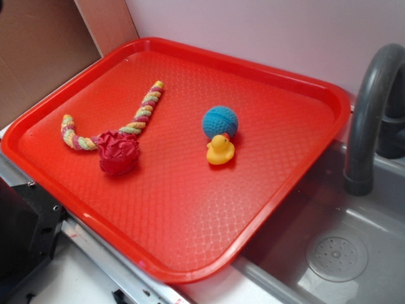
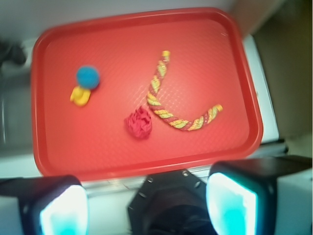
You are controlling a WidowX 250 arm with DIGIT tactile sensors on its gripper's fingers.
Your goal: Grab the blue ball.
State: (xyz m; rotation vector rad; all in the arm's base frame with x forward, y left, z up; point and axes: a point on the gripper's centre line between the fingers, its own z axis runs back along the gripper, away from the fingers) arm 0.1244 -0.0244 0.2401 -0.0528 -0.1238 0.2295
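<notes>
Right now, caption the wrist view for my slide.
Open claw high above tray; ball touching duck, untouched.

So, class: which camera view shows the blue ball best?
The exterior view: the blue ball is sharp and close, its ribbed texture visible, the yellow duck touching it. The wrist view shows it only as a small blurred disc, far off.

You're looking at a toy kitchen set: a grey plastic sink with moulded drain and curved faucet, a red tray resting across it.
</notes>
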